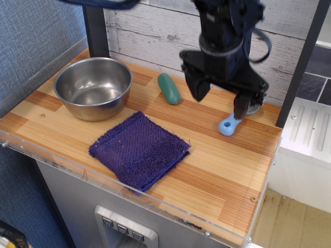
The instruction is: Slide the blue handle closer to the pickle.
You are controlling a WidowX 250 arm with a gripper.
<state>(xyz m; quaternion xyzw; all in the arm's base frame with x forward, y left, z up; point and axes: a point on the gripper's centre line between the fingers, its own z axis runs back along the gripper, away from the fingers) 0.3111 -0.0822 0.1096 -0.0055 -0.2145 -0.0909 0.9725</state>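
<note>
The blue handle (pixel 228 125) lies on the wooden counter at the right, its holed end towards me; its grey scoop cup (pixel 254 106) is mostly hidden behind a finger. The teal-green pickle (pixel 168 88) lies at the back centre, well to the left of the handle. My gripper (pixel 219 102) hangs above the counter between the two, open and empty. Its right finger (pixel 241 107) is just above the handle's far end; its left finger (pixel 197 88) is right of the pickle.
A steel bowl (pixel 93 87) stands at the back left. A dark purple-blue towel (pixel 139 149) lies at the front centre. A plank wall (pixel 155 26) runs behind the counter, a dark post (pixel 302 62) stands at the right, and the counter's front edge (pixel 129 188) has a clear lip.
</note>
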